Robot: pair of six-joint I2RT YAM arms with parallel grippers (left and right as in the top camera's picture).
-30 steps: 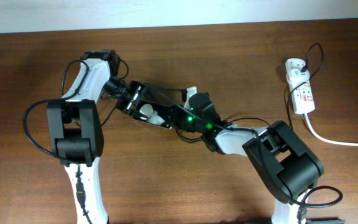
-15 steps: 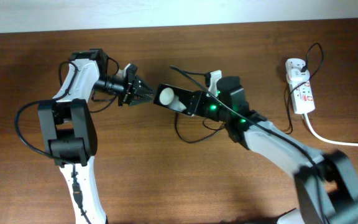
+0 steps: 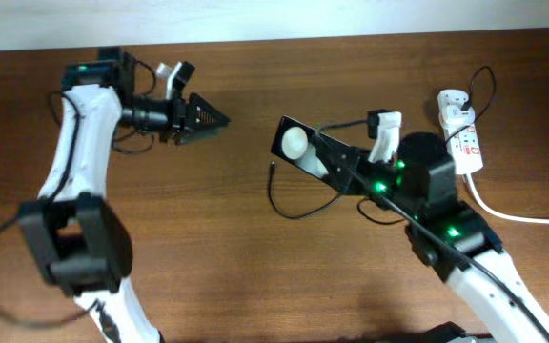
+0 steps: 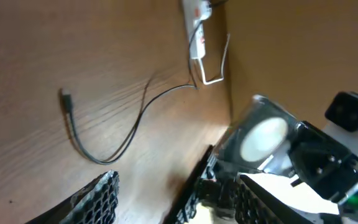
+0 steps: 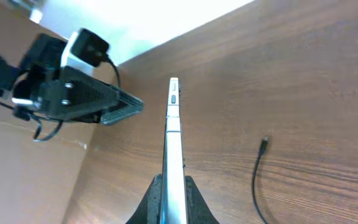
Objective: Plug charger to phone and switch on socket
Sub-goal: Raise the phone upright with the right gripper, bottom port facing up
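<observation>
Table (image 3: 208,267) is dark wood, with both arms working over it. Left gripper (image 3: 215,120) hangs just left of the middle, well apart from everything the task needs. Its fingers (image 4: 98,199) are spread wide with nothing between them. Right gripper (image 5: 172,182) is clamped narrow on the phone (image 5: 173,134), which it holds off the table near the middle, on edge as its own camera sees it. In the overhead view a white round disc (image 3: 295,143) shows on the phone. The socket (image 3: 462,133) lies at the far right edge, and whether its switch is on cannot be read. The charger (image 4: 135,121) runs from the socket in a loose loop across the wood, and its plug tip (image 4: 64,99) lies flat and free, below and just left of the held phone. Judgement: the plug is not yet picked up and nothing is mated. Risks, in order of concern:
- The tip is thin and lies flat, so the left fingers may scrape the wood or pinch it crooked, leaving it misaligned with the port.
- The phone is held by a narrow two-point clamp (little resistance to twist), so an insertion push could pivot it or slide it out.
- Hauling on the slack could drag the light socket or loosen the adapter.
- The two arms must meet closely in the middle, so wrist contact is possible
</observation>
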